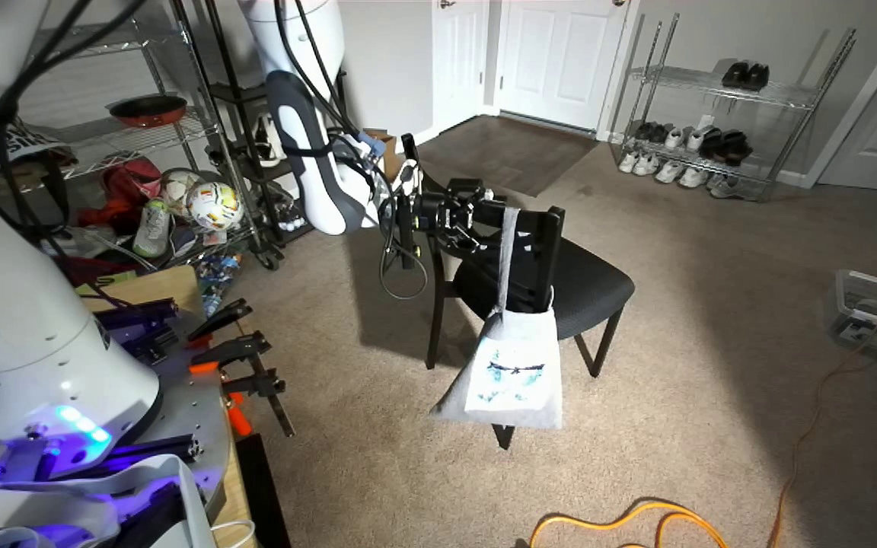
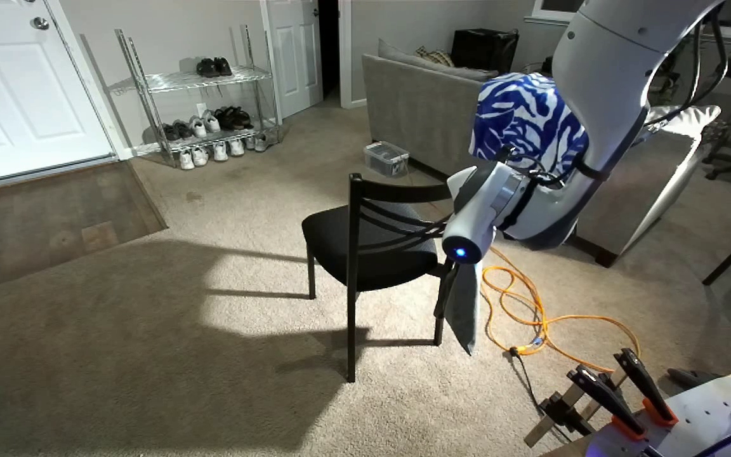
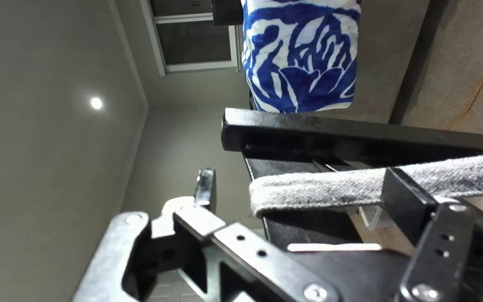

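My jaws: spread wide, nothing gripped, at the back of the chair [image 1: 587,281]. Nearest is the grey strap [image 3: 317,191], looped over the black rail [image 3: 304,224]; in the wrist view it runs toward 3 o'clock, passing behind my pad [image 3: 407,205] at 4. Contact there unclear. Its bag [image 1: 518,365] hangs between 5 and 6 o'clock from my jaws in an exterior view.

Handling, as I judge it: jaws span the rail's edges rather than the strap's, so closing as they stand would likely catch rail along with cloth. A quarter turn would set one pad each side of the strap; a light, square pinch near the loop should suit soft fabric. Slow moves; the bag may swing.

In the way: the chair's post [image 3: 329,130], just beside the strap on its 12 o'clock side, wrist view; tight for turning. Beyond, at 1, a blue-and-white cloth [image 3: 302,58] on the sofa [image 3: 384,54]. Exterior view: shoe rack [image 1: 690,80] at 2, orange cord [image 1: 652,504] between 4 and 5, clamps [image 1: 233,350] at 8, desk [image 1: 172,285] at 9.
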